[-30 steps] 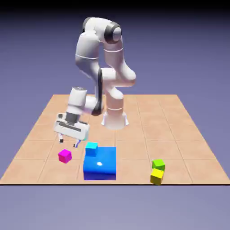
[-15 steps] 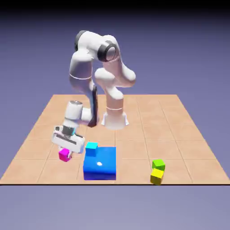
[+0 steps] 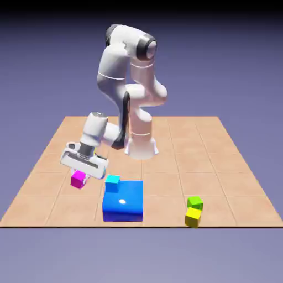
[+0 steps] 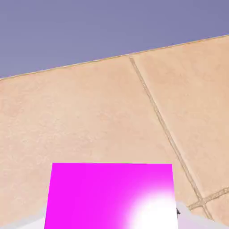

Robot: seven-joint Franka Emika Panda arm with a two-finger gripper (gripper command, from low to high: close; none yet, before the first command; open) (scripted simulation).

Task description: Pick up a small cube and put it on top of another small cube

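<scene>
the gripper (image 3: 79,174) is pinching the pink cube (image 3: 78,179) between its fingers, holding it tilted above the table (image 3: 166,188), toward the exterior view's left. the cyan cube (image 3: 113,183) is resting on the blue block (image 3: 123,201) nearby. the green cube (image 3: 195,203) and yellow cube (image 3: 193,217) are sitting close together at the exterior view's right.

Magenta cube (image 3: 78,179) now gripped, lifted, arm (image 3: 119,83) raised
</scene>
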